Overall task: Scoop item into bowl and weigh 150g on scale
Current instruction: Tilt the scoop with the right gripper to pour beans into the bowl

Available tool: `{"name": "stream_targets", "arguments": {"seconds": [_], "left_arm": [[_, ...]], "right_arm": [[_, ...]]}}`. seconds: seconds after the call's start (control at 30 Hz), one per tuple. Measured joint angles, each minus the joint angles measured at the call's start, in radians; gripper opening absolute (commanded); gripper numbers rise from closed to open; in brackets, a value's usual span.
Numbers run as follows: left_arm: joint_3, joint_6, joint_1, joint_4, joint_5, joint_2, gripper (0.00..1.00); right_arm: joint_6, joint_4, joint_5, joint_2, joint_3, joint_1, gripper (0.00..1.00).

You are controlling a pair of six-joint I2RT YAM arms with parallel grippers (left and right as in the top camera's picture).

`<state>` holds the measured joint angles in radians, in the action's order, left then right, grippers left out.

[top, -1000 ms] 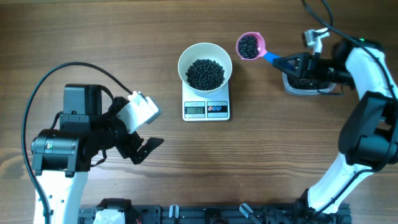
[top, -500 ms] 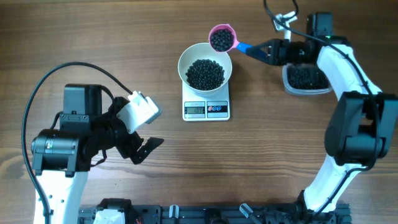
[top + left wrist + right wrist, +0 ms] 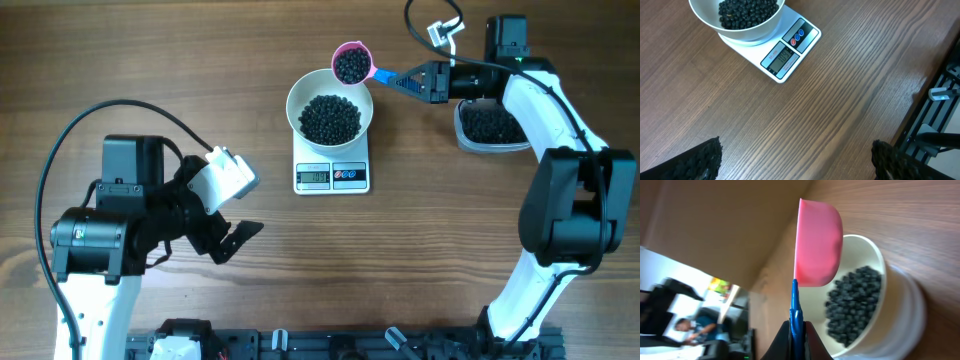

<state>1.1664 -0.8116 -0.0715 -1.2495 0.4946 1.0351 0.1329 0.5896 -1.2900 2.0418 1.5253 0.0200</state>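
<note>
The job looks partly done: the bowl [image 3: 330,103] sits on the scale [image 3: 332,176] near the middle of the table and already holds a good heap of black beads [image 3: 330,118], but the display is too small to read, so I cannot tell how close the weight is to the target. Another load is on its way, I judge, since the pink scoop [image 3: 352,64] hangs full and level just over the bowl's far rim and is not yet tipped. What is left is to pour this load, check the reading, and add or stop accordingly. The right pincer [image 3: 428,80] is pressed together on the scoop's blue handle [image 3: 388,74], with the cup sticking out to its left, so the bowl's beads lie to the left of and a little nearer than those fingers. The clear tub [image 3: 492,128] with more beads sits at the right, under that arm. The left pincer [image 3: 228,240] is spread wide and holds nothing, well apart from the scale on the near left
</note>
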Motion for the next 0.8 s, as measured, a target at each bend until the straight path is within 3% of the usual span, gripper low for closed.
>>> {"name": "stream_targets", "arguments": {"seconds": [0.8], "left_arm": [[0.0, 0.0, 0.0, 0.0, 0.0, 0.0, 1.0]], "right_arm": [[0.185, 0.132, 0.261, -0.061, 0.0, -0.053, 0.04]]}}
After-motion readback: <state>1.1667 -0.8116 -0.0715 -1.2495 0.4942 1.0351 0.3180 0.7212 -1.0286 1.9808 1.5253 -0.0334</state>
